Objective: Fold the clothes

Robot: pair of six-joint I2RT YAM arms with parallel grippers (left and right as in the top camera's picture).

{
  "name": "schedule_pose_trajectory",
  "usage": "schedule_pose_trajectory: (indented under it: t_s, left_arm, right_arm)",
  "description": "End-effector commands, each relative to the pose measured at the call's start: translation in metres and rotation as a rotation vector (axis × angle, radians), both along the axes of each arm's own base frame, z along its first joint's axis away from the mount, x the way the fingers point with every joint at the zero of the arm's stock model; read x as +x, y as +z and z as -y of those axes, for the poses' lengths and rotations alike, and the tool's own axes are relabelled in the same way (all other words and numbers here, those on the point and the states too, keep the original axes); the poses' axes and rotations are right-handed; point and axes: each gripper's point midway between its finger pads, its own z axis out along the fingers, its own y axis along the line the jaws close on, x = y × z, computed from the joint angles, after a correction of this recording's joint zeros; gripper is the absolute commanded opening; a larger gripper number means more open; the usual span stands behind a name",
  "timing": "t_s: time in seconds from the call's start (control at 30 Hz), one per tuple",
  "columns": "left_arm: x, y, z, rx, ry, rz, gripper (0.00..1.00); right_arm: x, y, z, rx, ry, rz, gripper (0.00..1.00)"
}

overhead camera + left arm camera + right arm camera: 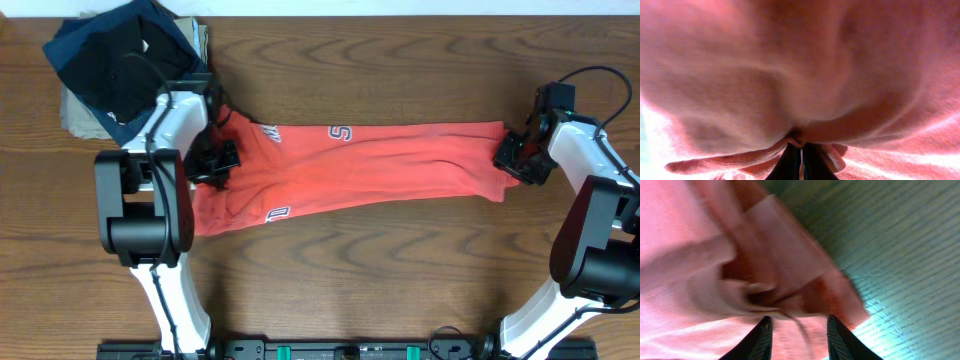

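At the far left, up in the corner, sits a pile of dark clothes (120, 60), navy and black. It lies on top of a tan piece of clothing (72, 118). Just below the pile is the left arm (150, 200), white and black.

The left gripper (213, 160) is down on the left end of the red T-shirt (400, 160). In the left wrist view its two black fingers (789, 162) are pressed together, with a fold of red cloth pinched between them. Red cloth fills almost all of that view.

The T-shirt lies in the middle of the brown wooden table (400, 270). It is stretched out in a long band from one gripper to the other. It is wider at the left end and has some wrinkles. White letters (338, 133) show on it near the top edge, and more show near the bottom left.

At the right end of the shirt is the right gripper (518, 155). In the right wrist view its fingers (762, 337) stand apart, with shirt cloth lying between them. A folded edge of the shirt is bunched up just in front of them, and bare table shows beside it.
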Motion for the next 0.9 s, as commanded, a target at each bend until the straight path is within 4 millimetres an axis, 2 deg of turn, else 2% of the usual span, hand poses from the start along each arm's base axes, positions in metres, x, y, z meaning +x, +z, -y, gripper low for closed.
schedule_pose_trajectory:
  t_s: [0.0, 0.07, 0.13, 0.27, 0.37, 0.5, 0.6, 0.7, 0.87]
  left_arm:
    - [-0.010, -0.001, -0.024, 0.107, 0.052, -0.038, 0.06]
    - [-0.010, 0.005, -0.030, 0.127, 0.056, -0.031, 0.06]
    - [-0.010, 0.012, -0.031, 0.129, 0.059, -0.019, 0.06]
    - [-0.006, 0.028, -0.031, 0.130, 0.062, 0.030, 0.06]
    - [-0.003, 0.036, -0.031, 0.130, 0.064, 0.062, 0.06]
    - [-0.002, 0.037, -0.031, 0.129, 0.064, 0.067, 0.06]
    - [0.000, 0.037, -0.030, 0.128, 0.065, 0.077, 0.06]
    - [0.006, 0.035, -0.027, 0.105, 0.070, 0.100, 0.06]
    - [0.009, 0.033, -0.006, -0.010, 0.087, 0.111, 0.06]
  right_arm:
    - [-0.006, -0.006, 0.004, -0.016, -0.009, -0.032, 0.31]
    - [-0.007, -0.006, 0.004, -0.015, -0.009, -0.037, 0.23]
    - [-0.007, -0.005, 0.002, -0.008, -0.007, -0.035, 0.02]
    - [0.000, 0.011, -0.011, 0.064, 0.023, 0.017, 0.01]
    - [0.011, 0.038, -0.023, 0.093, 0.077, 0.104, 0.01]
    - [0.025, 0.079, -0.035, 0.063, 0.135, 0.233, 0.01]
    - [0.034, 0.095, -0.051, 0.054, 0.179, 0.292, 0.03]
    - [0.037, 0.086, -0.064, 0.049, 0.214, 0.281, 0.05]
    - [0.032, 0.042, -0.070, 0.046, 0.220, 0.165, 0.02]
